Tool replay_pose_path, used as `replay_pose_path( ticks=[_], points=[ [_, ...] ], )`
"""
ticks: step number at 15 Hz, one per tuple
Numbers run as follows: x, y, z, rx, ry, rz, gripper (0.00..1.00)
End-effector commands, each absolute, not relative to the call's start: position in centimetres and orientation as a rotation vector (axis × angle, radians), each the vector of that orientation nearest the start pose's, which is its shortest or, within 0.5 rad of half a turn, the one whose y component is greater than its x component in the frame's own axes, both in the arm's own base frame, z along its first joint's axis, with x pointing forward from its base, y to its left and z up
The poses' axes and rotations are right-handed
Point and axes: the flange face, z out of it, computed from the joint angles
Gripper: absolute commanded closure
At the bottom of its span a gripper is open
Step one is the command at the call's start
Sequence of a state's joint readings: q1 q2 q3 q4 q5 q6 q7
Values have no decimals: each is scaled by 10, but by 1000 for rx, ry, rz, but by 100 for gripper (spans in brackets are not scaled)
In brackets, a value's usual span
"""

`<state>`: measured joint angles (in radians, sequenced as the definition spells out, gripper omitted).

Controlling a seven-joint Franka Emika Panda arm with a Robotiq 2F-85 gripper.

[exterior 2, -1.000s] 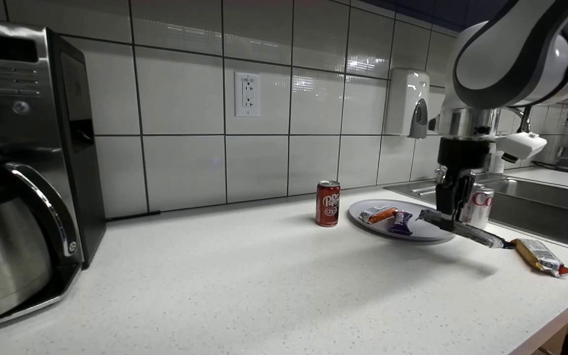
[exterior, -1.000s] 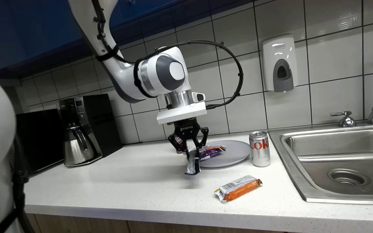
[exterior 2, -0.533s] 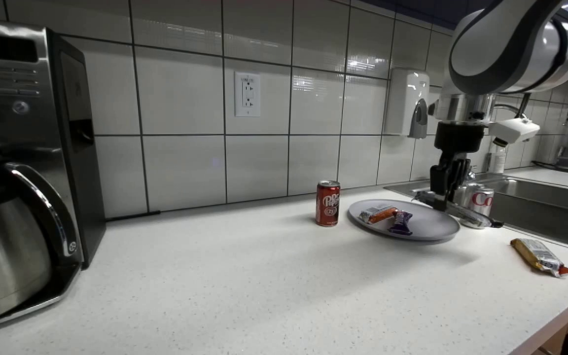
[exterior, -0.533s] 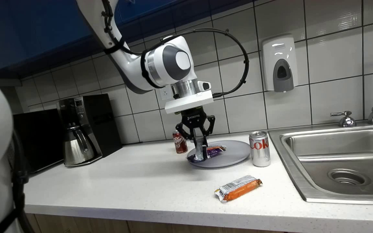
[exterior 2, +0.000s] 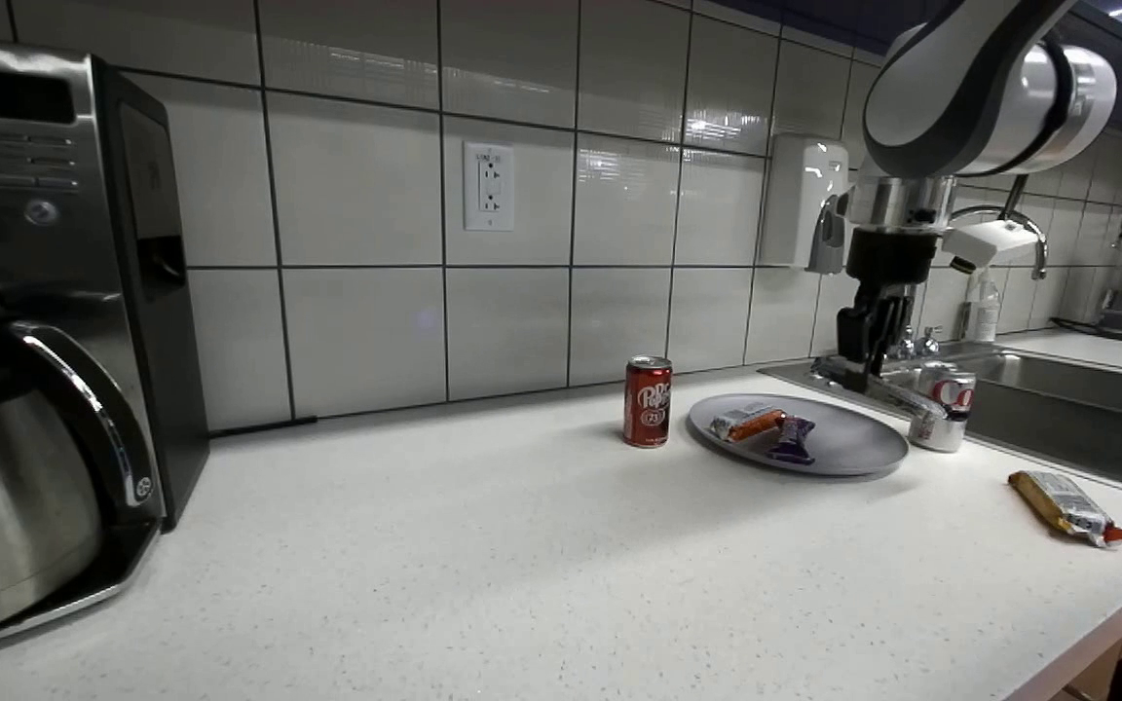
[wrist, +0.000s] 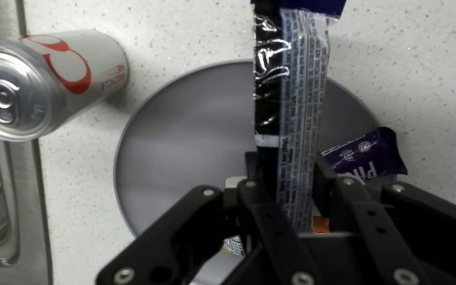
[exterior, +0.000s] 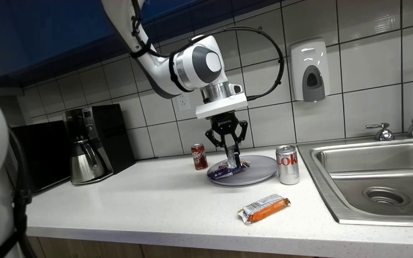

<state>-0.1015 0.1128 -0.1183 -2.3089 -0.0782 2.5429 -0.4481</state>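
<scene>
Pale tiled wall (exterior 2: 356,185) fills the background, blue cupboards (exterior: 48,32) loom above it, and below runs the speckled white counter (exterior 2: 425,565)! Let into that counter is the steel sink (exterior: 326,190), with the black-and-steel coffee maker (exterior: 111,132) standing well away from it. Next size down: a gray plate (wrist: 180,130) lying near the sink, then the soap dispenser (exterior: 310,70) mounted up on that wall. And now my pincer (wrist: 287,170), pointing down over the plate, fingers (wrist: 325,178) clenched in a grasp. Two cans, both upright: the silver Coke can (exterior: 288,165) just beside the plate on the sink side, the red Dr Pepper can (exterior 2: 648,401) near the plate toward the coffee maker. On to the wrapped stuff! Squeezed between my fingertips is a dark wrapped bar (wrist: 295,91), shiny black on one face, pale with fine print on another, purple at the tip, held above the plate and, in the wrist view, cutting across its rim. Down on the plate, a purple packet (exterior 2: 793,443) and an orange-and-silver packet (exterior 2: 748,423) lie together, the purple one reaching the rim. Last one, an orange bar (exterior: 265,208), flat on the counter, apart from the plate and near the front edge
</scene>
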Motion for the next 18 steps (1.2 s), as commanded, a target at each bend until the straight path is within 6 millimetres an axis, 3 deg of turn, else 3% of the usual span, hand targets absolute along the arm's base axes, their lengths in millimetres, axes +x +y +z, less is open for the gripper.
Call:
replay_pose_path(
  ticks=[1,11,18],
  points=[
    [545,-138,302,-3190,-501,-120,92],
    [592,-195,271,-3200,-480,-87,92],
    [621,-196,250,-3192,-465,-47,92]
  ],
)
